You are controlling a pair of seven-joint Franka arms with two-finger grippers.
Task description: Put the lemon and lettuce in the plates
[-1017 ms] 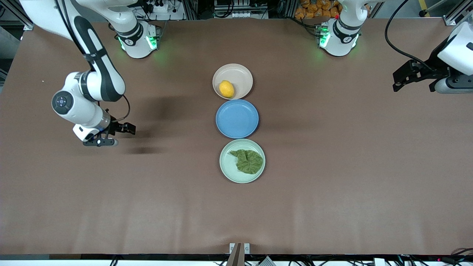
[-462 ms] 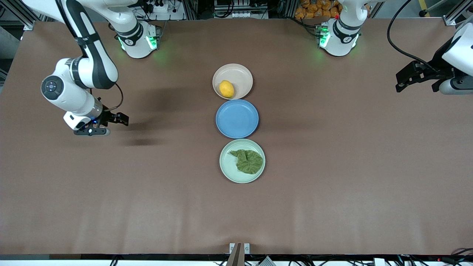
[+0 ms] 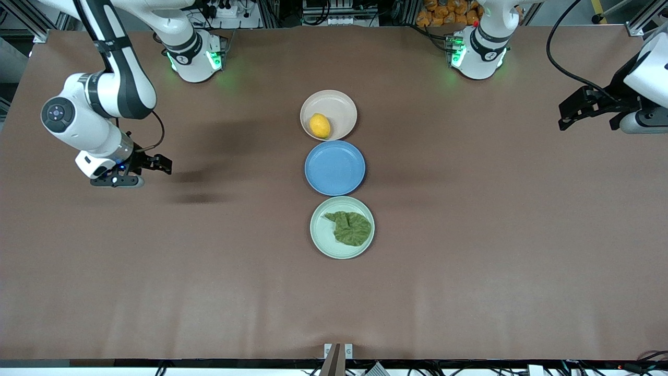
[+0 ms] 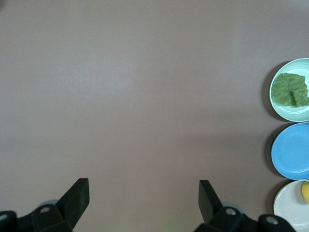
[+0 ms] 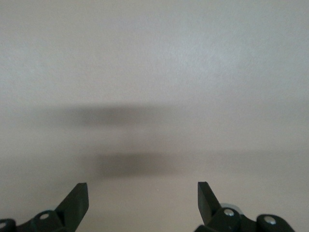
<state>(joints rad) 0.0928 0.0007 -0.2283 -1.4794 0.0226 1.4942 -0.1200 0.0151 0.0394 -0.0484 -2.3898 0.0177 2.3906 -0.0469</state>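
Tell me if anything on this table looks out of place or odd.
Nothing stands out. The lemon sits in the beige plate, the lettuce in the green plate, the blue plate bare between them.

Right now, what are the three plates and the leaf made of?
The beige plate, blue plate and green plate look like matte plastic or a similar molded material: flat even color, soft rims, no shine. It could also be unglazed ceramic. The leaf is wrinkly and dull green with veins; real lettuce or a soft fake one, I can't tell which.
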